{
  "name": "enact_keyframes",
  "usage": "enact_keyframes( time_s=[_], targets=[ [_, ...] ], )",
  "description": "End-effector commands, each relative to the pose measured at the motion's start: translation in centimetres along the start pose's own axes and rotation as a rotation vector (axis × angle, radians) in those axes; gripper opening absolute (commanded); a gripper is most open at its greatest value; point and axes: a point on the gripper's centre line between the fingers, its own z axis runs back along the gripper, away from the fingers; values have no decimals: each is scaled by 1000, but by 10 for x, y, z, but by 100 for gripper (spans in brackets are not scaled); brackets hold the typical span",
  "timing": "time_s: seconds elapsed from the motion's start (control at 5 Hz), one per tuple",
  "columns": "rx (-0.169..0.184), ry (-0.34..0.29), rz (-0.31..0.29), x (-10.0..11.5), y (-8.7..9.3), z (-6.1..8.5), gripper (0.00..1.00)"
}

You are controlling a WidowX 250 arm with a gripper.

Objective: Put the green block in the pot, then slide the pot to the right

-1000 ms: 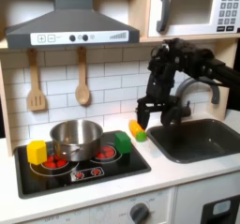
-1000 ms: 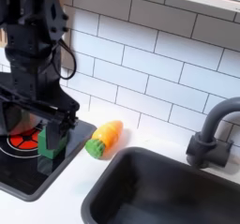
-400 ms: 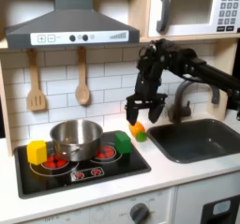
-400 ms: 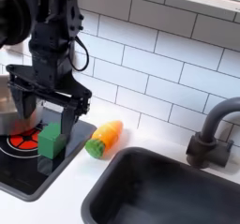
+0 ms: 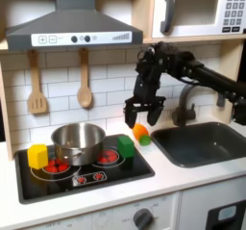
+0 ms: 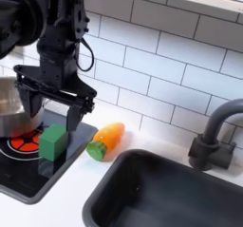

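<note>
The green block [image 5: 126, 146] [image 6: 52, 141] is a small dark cube resting on the black stovetop [image 5: 86, 176], at its right edge in the first exterior view. The shiny silver pot [image 5: 79, 138] [image 6: 8, 109] stands between the stove's two burners, toward the back, left of the block. My gripper [image 5: 141, 116] [image 6: 52, 113] hangs open above the block, fingers spread and pointing down, holding nothing. In the first exterior view it sits just above the block and the carrot toy.
A yellow-orange carrot toy [image 5: 141, 134] [image 6: 105, 141] lies on the counter between stove and sink [image 5: 204, 142] [image 6: 161, 193]. A yellow block [image 5: 36, 157] sits at the stove's left. The faucet [image 6: 211, 136] rises behind the sink, and wooden utensils [image 5: 85, 80] hang on the tiled wall.
My arm has swung left in the first exterior view and right in the second, from beside the sink to over the stove's right edge. It has stayed open, and the block, pot and carrot have not moved.
</note>
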Motion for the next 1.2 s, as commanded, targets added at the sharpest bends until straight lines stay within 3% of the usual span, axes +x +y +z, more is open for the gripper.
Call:
enact_keyframes(
  time_s=[0.0, 1.0],
  targets=[
    [10, 8, -10, 11, 4, -11, 100],
    [34, 45, -54, 23, 4, -42, 100]
  ],
)
